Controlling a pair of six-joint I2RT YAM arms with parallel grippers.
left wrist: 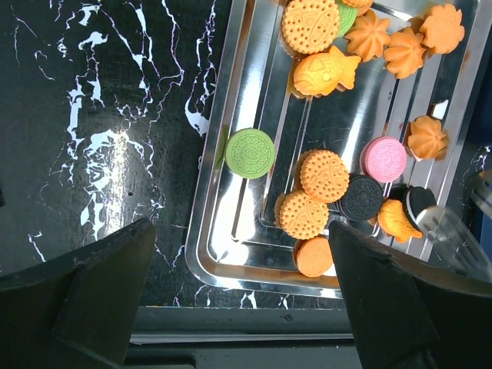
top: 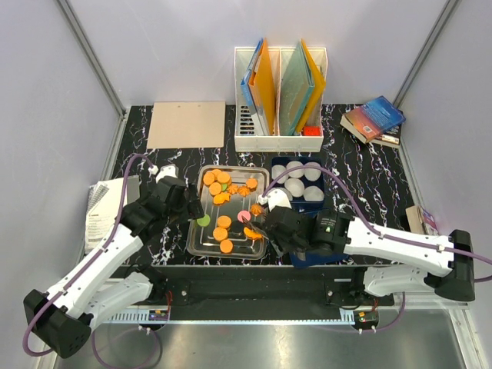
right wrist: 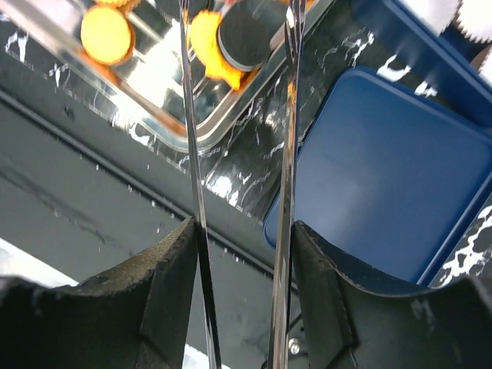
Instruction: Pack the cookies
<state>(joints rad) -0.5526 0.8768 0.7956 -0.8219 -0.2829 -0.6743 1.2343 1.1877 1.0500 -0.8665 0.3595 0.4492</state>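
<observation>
Two tabletop robot arms, side by side: the left arm and right arm share glossy white link shells between matte black joints, each ending in a blocky black base. A purple cable trails along each arm. A small green spot marks the right arm's black wrist housing. Up close, the fingers of the left gripper are broad, dull black wedges.
</observation>
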